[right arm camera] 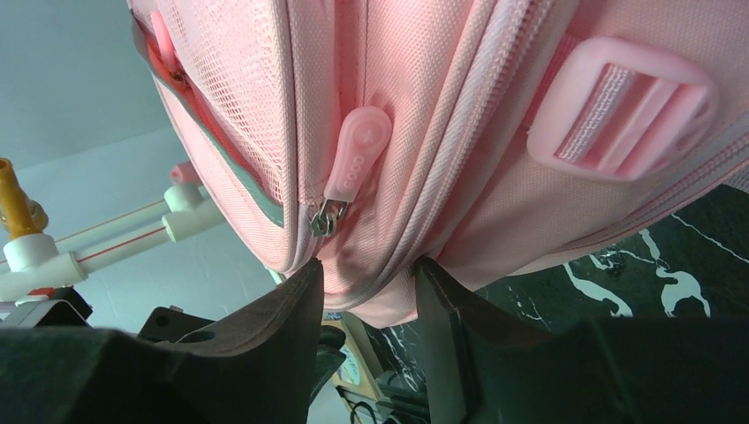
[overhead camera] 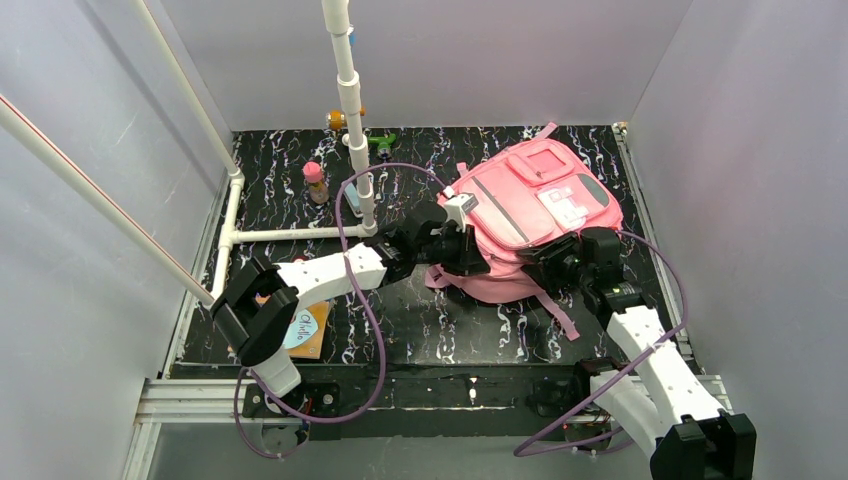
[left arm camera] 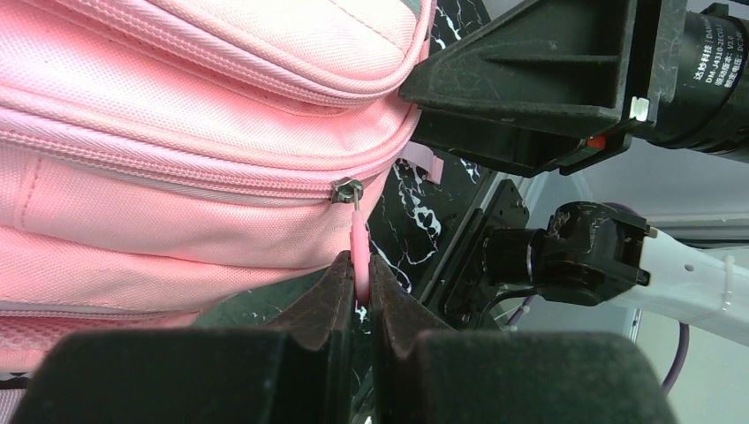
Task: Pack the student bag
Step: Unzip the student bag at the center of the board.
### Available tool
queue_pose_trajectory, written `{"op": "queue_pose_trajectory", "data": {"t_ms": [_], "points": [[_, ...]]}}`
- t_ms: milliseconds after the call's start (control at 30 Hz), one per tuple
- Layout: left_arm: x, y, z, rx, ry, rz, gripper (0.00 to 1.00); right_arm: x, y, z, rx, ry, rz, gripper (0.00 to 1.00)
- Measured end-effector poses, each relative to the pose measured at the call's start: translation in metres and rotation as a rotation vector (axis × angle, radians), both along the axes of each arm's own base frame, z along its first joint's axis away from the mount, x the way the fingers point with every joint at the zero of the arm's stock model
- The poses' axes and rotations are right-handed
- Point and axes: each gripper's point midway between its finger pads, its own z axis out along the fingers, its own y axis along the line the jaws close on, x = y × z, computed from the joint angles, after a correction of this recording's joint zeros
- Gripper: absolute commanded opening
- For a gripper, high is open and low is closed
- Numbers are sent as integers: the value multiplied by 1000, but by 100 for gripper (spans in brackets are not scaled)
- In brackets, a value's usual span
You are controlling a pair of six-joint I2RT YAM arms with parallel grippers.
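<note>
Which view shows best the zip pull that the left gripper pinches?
Left wrist: the pink pull sits pinched in the left gripper, below its slider. From the top the gripper hides it; the right wrist shows two other pulls.

Count: 1 pink backpack (overhead camera: 530, 170), 1 pink-capped bottle (overhead camera: 316, 183), 1 small orange item (overhead camera: 337, 119), 1 small green item (overhead camera: 381, 142), 1 brown card (overhead camera: 316, 341). 3 pulls: zip pull (left arm camera: 358, 243) at my left hand (left arm camera: 358, 287), two more zip pulls (right arm camera: 358, 150) above my right hand (right arm camera: 366, 278). 2 hands.

Student bag (overhead camera: 530, 200) on marbled table (overhead camera: 450, 320)
</note>
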Motion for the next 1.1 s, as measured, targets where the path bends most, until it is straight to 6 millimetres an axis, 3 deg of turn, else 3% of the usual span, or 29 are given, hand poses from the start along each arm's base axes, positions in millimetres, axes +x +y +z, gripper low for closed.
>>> {"op": "queue_pose_trajectory", "data": {"t_ms": [367,833,1000,1100], "points": [[-8,-6,1,-4,-7,-20,0,-5,-3,3,22,31,-40,52],[-13,-8,0,12,-21,-51,0,-10,-2,24,72,-9,-60,51],[-14,-8,0,14,-21,-51,0,-7,-2,15,86,11,-75,46],[-16,-9,-1,19,-24,-48,0,-6,0,4,115,25,-90,49]]}}
